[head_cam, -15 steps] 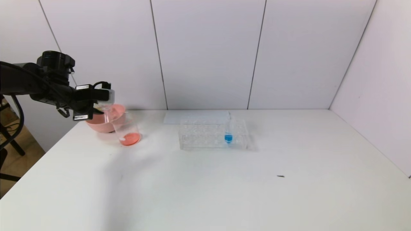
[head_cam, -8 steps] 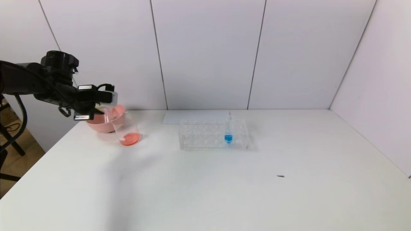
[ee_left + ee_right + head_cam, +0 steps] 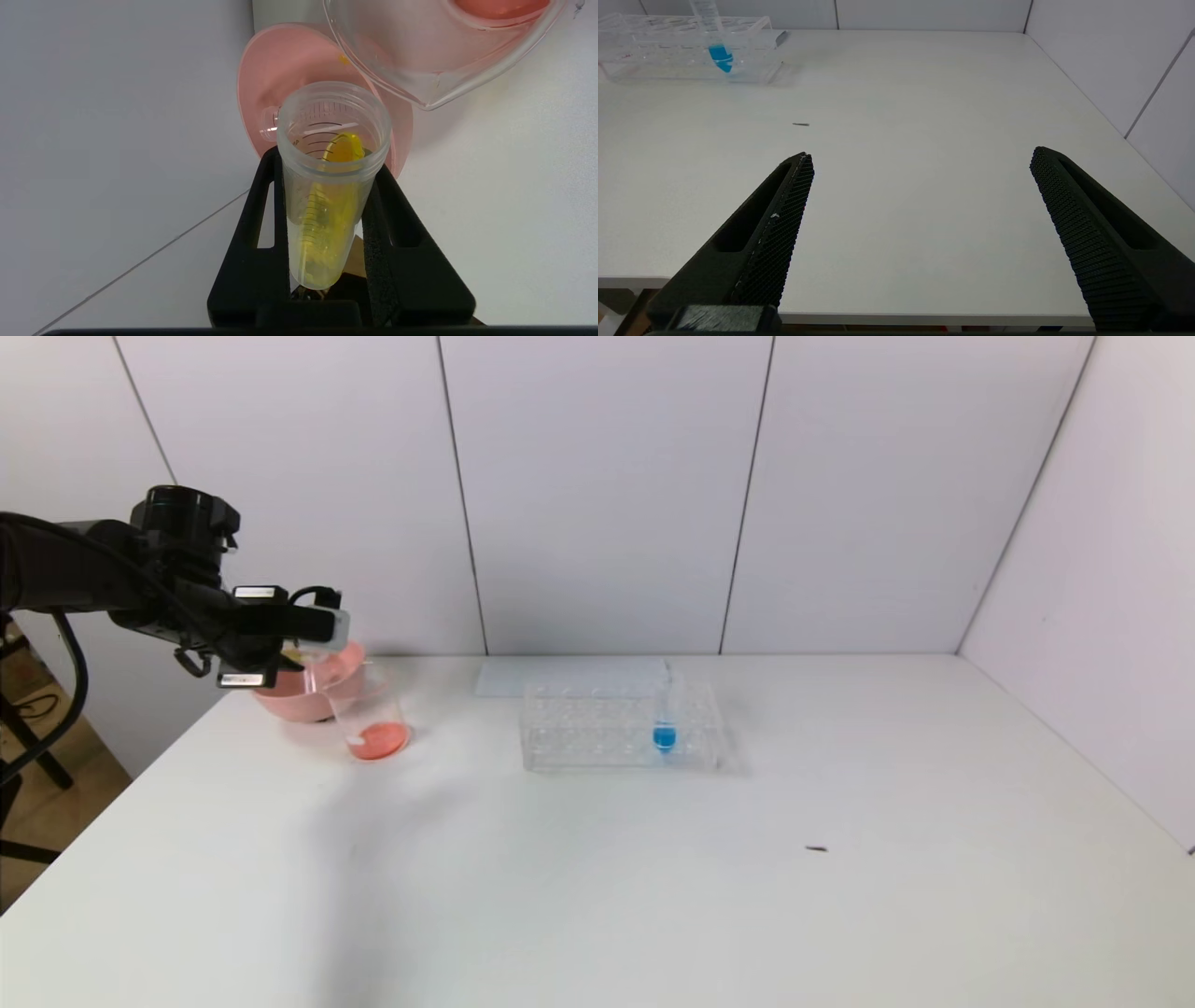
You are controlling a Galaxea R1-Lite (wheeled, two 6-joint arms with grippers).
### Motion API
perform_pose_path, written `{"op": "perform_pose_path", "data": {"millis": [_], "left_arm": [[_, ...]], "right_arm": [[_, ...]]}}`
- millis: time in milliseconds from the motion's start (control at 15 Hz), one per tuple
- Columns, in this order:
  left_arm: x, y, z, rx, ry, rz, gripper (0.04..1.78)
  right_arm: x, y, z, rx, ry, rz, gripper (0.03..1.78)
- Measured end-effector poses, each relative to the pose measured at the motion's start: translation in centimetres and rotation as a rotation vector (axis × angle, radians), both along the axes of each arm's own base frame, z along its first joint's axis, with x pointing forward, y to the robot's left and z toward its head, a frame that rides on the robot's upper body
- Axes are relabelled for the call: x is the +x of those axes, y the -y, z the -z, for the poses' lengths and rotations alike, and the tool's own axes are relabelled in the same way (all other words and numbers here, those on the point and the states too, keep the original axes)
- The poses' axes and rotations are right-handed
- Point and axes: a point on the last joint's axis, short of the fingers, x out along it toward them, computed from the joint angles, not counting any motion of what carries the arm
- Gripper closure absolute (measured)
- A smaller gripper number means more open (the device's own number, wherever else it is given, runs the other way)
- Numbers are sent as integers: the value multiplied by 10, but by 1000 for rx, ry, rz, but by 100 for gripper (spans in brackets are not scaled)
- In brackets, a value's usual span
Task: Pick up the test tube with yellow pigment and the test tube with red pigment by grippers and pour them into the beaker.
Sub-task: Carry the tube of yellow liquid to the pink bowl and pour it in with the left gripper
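Observation:
My left gripper (image 3: pixel 317 627) is shut on the test tube with yellow pigment (image 3: pixel 327 205) and holds it about level, just above and left of the beaker (image 3: pixel 366 705). In the left wrist view the gripper (image 3: pixel 327 161) has the tube between both jaws. Yellow liquid runs along the tube's wall up to its open mouth, which points at the beaker's rim (image 3: pixel 432 95). The beaker holds a little red-orange liquid (image 3: pixel 378 741). No tube with red liquid shows. My right gripper (image 3: pixel 922 158) is open and empty over the table's front edge.
A pink bowl (image 3: pixel 297 695) stands right behind the beaker; a clear tube's mouth (image 3: pixel 267 123) shows in it. A clear rack (image 3: pixel 597 733) with a blue-liquid tube (image 3: pixel 664 735) stands mid-table. A small dark speck (image 3: pixel 816 848) lies to the right.
My left gripper has turned a little on the spot, with the yellow tube in it. Nothing else has moved.

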Motion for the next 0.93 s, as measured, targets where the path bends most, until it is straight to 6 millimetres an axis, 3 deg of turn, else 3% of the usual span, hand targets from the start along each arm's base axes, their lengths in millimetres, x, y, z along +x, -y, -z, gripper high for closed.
{"op": "perform_pose_path", "data": {"millis": [933], "left_arm": [[4,11,3,71,7,-5,136]], "right_arm": [[0,0,0,0,0,0,11]]}}
